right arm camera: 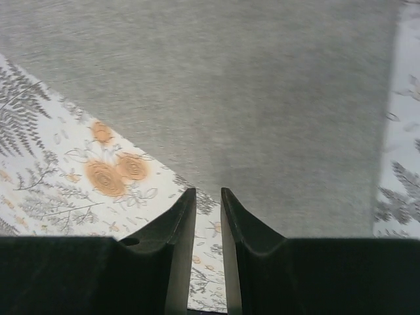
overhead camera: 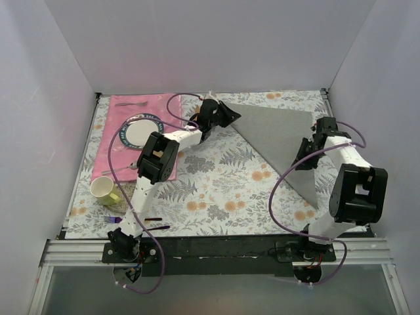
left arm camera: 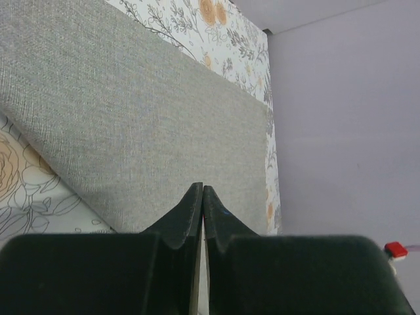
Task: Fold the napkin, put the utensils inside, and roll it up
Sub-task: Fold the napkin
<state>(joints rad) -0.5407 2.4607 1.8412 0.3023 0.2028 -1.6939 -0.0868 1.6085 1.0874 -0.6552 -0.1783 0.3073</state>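
1. Grey cloth: the napkin (overhead camera: 279,134) lies flat as a triangle in the upper right of the top view. Its long edge runs diagonally from upper centre down to the right side.
2. Floral-printed worktop (overhead camera: 216,184), bearing all items listed.
3. Left gripper (overhead camera: 226,116), at the napkin's upper-left corner, centre top of the top view. In the left wrist view this gripper (left arm camera: 202,190) has its fingers pressed tip to tip over the grey weave (left arm camera: 131,118). Whether any cloth is caught between them cannot be told.
4. Right gripper (overhead camera: 304,156), over the napkin's lower right part, right of centre in the top view. In the right wrist view this gripper (right arm camera: 207,193) shows a narrow gap between its fingers and grips nothing. It is poised at the napkin's diagonal edge (right arm camera: 262,98).
5. Pink placemat (overhead camera: 154,105), upper left, carrying a white plate (overhead camera: 138,134).
6. Pale yellow cup (overhead camera: 101,189), left side, just below the placemat.
7. Purple-handled fork (overhead camera: 113,220), lower left, near the left arm's base.
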